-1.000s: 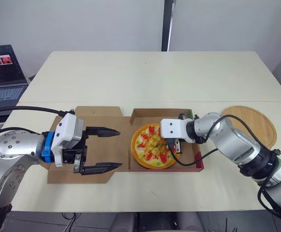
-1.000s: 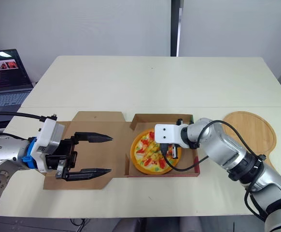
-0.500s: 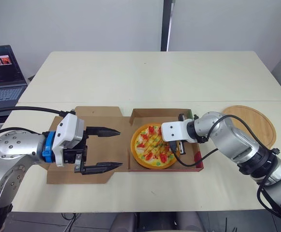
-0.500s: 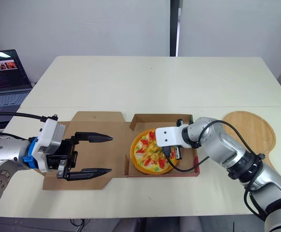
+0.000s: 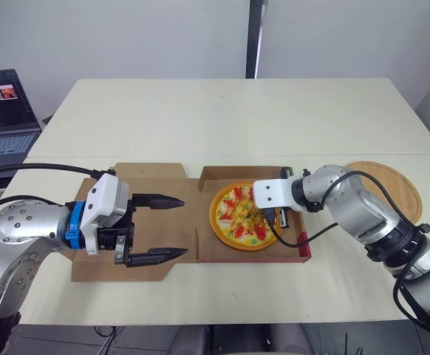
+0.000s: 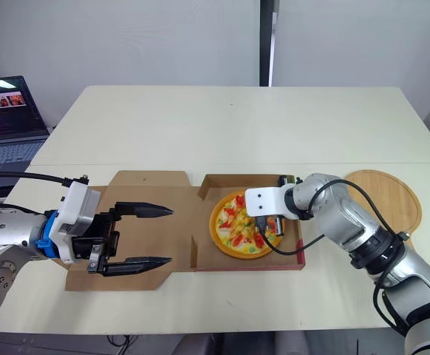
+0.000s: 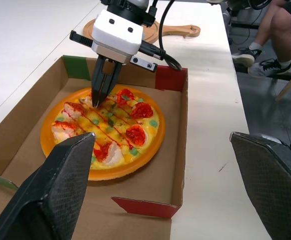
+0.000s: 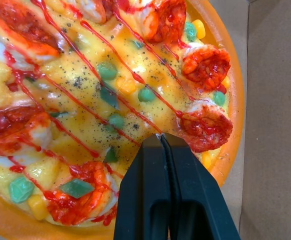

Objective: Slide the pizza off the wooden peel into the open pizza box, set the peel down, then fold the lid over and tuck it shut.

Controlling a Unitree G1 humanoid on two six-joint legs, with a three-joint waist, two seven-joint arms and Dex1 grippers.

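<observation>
Cream-white table (image 5: 237,118) fills the room's middle, with a laptop (image 5: 4,111) lit up off its left edge. Near the front edge the pizza box (image 5: 304,250) lies opened out flat. Its tray sits to the right and its lid (image 5: 148,177) to the left, joined by a crease that runs straight away from the robot.

The pizza (image 5: 237,222) is already inside the tray, lying flat on the cardboard floor. The round peel (image 5: 392,181) rests on the table well off to the right. The right gripper (image 8: 161,136) points down with its two black fingers pressed together, tips touching the topping near the pizza's middle.

The left gripper (image 5: 183,227) hovers over the lid with its fingers spread wide, pointing toward the tray. So the lid lies directly beneath the left arm, which is clearly the nearer one for the fold. The panel has to swing rightward about that crease, and the right arm stands in its path, so I'd expect it must clear out first.

The box is matte brown corrugated card with red and green printed trim on the tray walls. The pizza looks like a glossy, rigid model, with a smooth orange rim, red sauce stripes, green flecks and lumpy red-and-white pieces. The peel is pale, smooth wood.
</observation>
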